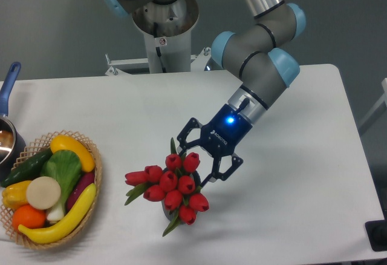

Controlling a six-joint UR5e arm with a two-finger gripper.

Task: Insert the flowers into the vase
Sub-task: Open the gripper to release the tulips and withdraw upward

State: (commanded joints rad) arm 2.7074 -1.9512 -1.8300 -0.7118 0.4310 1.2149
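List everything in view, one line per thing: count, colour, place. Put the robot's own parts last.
flowers: one bunch of about nine, red buds with green leaves, front centre of the table, standing in the vase
vase: one, dark, mostly hidden under the bunch
basket: one, woven tan, front left, holding colourful fruit and vegetables
pot: one, blue handle, far left edge
table: one, white
arm: one, grey with light blue joints, reaching down from the top
pincer: one, black with a blue light, open, just above and right of the bunch
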